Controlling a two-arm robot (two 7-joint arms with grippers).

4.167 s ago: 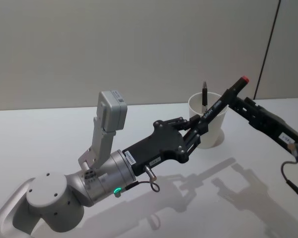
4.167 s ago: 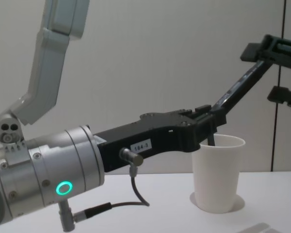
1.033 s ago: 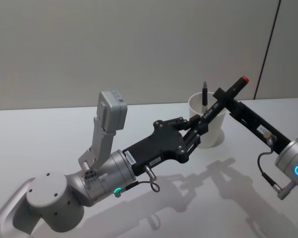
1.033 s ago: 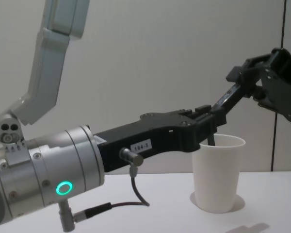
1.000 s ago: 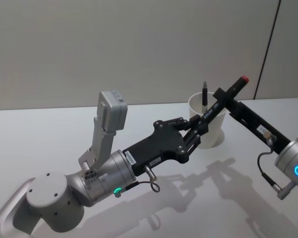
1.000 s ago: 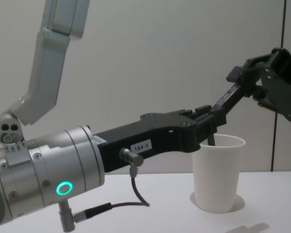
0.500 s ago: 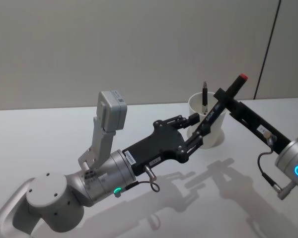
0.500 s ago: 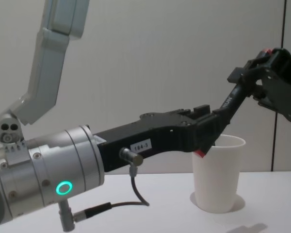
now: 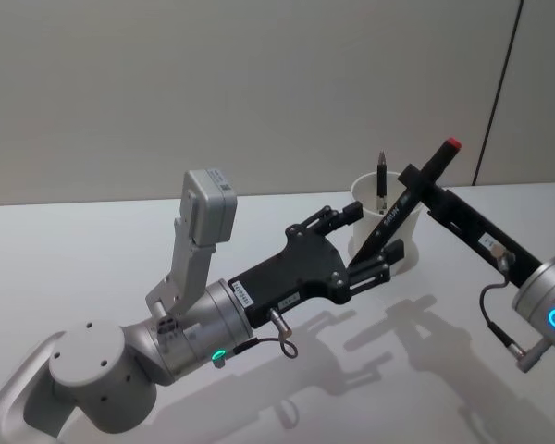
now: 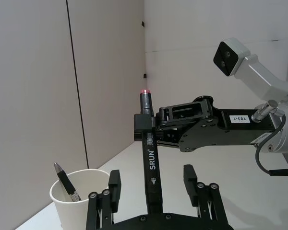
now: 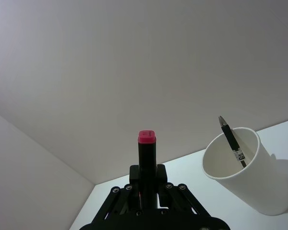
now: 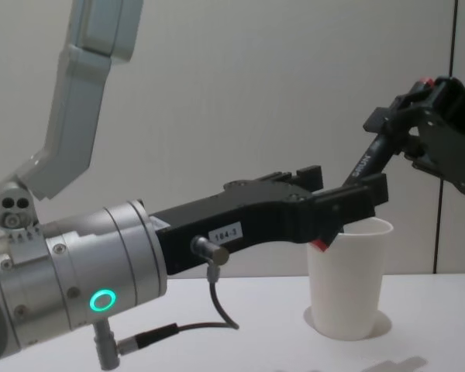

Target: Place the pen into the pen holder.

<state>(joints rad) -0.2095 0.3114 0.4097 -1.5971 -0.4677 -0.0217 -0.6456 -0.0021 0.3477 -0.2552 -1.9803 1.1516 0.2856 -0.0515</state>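
Two end effectors meet above the white counter (image 9: 92, 240). Leftmost, the left end effector (image 9: 375, 239) is released, fingers spread on either side of the black marker pen (image 9: 409, 202) without touching it. The right end effector (image 9: 414, 185) grasps the marker near its red-capped upper end. The marker's long axis slants from lower left to upper right in the head view. The left wrist view shows "SRUN" printed on its barrel. The pen holder (image 9: 400, 242) stands behind, with a thinner pen (image 9: 381, 178) leaning inside; the right wrist view shows that pen's tip pointing up.
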